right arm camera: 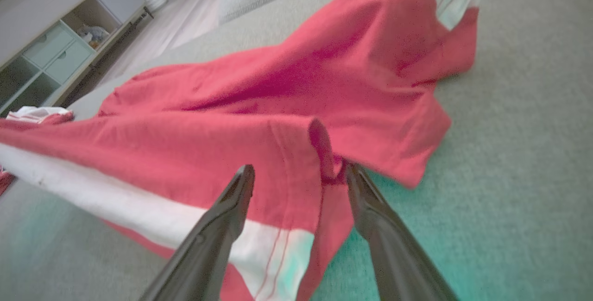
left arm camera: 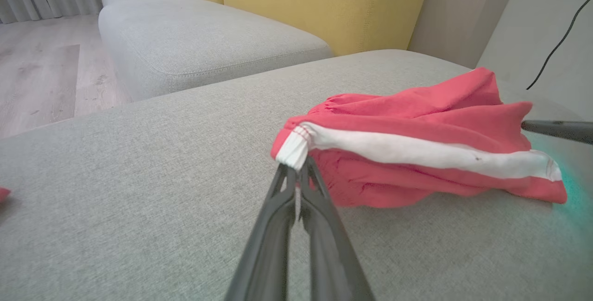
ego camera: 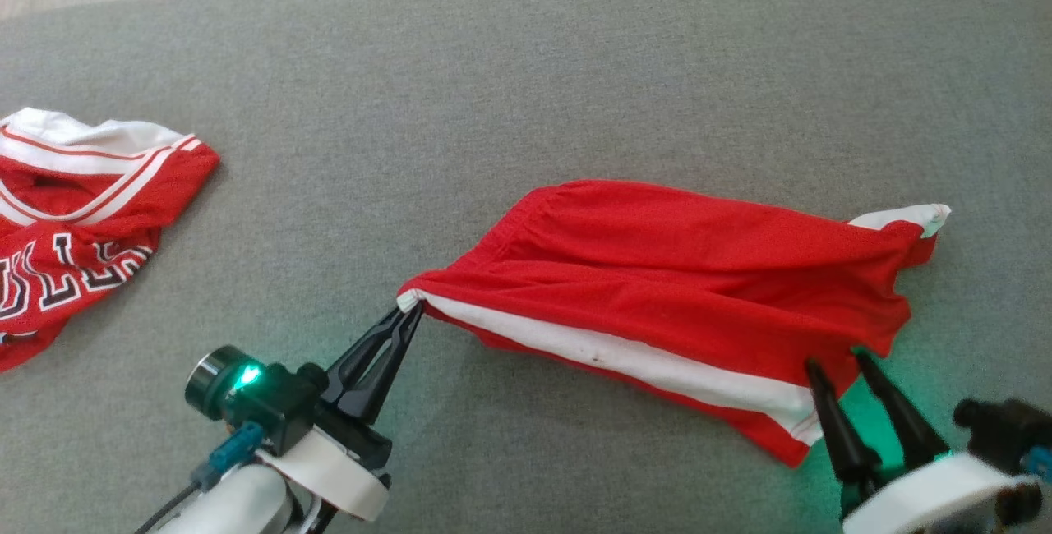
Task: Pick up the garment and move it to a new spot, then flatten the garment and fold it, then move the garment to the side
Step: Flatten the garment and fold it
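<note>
The left gripper (ego camera: 411, 314) is clamped on the white-striped corner of the red shorts (ego camera: 674, 271). The right gripper (ego camera: 834, 360) stands open, fingers straddling the opposite hem, so a pull by the left arm alone would likely drag and bunch the cloth. The shorts lie rumpled between both tools on the grey cushion (ego camera: 526, 66); whether the right fingertips touch fabric is unclear in the blurred view.

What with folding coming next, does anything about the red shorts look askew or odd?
Yes. The red shorts lie bunched, not flat: the left gripper pinches one corner up off the cushion. A small dark speck marks the white stripe. The right gripper stands open at the hem.
</note>
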`<state>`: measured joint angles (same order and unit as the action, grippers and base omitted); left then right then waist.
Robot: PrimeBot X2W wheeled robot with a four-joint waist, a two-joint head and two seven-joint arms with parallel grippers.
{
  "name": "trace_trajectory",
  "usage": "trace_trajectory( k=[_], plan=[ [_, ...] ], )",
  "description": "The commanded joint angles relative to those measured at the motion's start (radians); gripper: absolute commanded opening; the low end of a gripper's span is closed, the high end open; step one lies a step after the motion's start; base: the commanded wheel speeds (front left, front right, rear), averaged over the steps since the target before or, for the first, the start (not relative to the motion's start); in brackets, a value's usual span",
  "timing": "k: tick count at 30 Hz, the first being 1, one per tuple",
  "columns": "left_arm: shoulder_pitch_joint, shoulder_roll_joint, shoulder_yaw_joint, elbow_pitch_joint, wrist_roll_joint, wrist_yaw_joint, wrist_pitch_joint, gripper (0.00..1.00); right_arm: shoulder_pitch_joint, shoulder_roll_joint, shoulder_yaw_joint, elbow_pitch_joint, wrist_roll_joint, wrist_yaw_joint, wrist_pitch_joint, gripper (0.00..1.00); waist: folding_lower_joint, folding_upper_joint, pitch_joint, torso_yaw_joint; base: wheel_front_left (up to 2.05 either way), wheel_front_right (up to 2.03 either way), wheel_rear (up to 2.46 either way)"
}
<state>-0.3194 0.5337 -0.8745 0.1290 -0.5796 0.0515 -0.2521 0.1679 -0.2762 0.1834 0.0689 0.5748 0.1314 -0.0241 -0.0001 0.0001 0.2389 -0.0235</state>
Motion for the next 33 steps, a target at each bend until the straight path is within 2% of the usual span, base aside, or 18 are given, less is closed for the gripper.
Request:
trace_trajectory(
  k=[1,11,21,22,23,24,25,33],
  plan=[
    [-0.011,0.020,0.051,-0.017,0.010,-0.005,-0.010,0.00,0.027,-0.042,0.018,-0.041,-0.011,-0.001,0.008,1.00,0.0001,-0.0001,0.002,-0.002,0.00,0.00,0.00],
    [0.004,0.016,0.080,-0.017,0.024,-0.015,-0.010,0.00,0.094,-0.054,0.035,-0.112,-0.026,-0.001,0.117,1.00,0.0001,-0.0001,0.008,-0.015,0.00,0.00,0.00],
    [0.000,-0.001,0.090,-0.005,0.040,-0.036,-0.010,0.00,0.082,-0.061,0.061,-0.091,0.024,-0.001,0.149,1.00,0.0001,-0.0001,0.016,0.003,0.00,0.00,0.00],
    [0.000,-0.002,0.091,-0.004,0.041,-0.037,-0.010,0.00,0.082,-0.064,0.063,-0.085,0.031,-0.001,0.154,0.94,0.0001,-0.0001,0.017,0.005,0.00,0.00,0.00],
    [0.000,-0.002,0.093,-0.004,0.042,-0.038,-0.010,0.00,0.080,-0.067,0.064,-0.081,0.035,-0.001,0.155,0.60,0.0001,-0.0001,0.018,0.006,0.00,0.00,0.00],
    [0.000,-0.002,0.094,-0.003,0.043,-0.038,-0.010,0.00,0.078,-0.070,0.065,-0.077,0.038,-0.001,0.154,0.39,0.0001,-0.0001,0.019,0.008,0.00,0.00,0.00],
    [0.001,-0.002,0.096,-0.003,0.044,-0.039,-0.010,0.00,0.076,-0.072,0.068,-0.074,0.041,-0.001,0.153,0.00,0.0001,-0.0001,0.020,0.009,0.00,0.00,0.00],
    [0.001,-0.004,0.114,-0.004,0.046,-0.045,-0.010,0.00,0.054,-0.115,0.084,-0.085,0.065,-0.001,0.118,0.00,0.0001,-0.0001,0.021,0.011,0.00,0.00,0.00]
  ],
)
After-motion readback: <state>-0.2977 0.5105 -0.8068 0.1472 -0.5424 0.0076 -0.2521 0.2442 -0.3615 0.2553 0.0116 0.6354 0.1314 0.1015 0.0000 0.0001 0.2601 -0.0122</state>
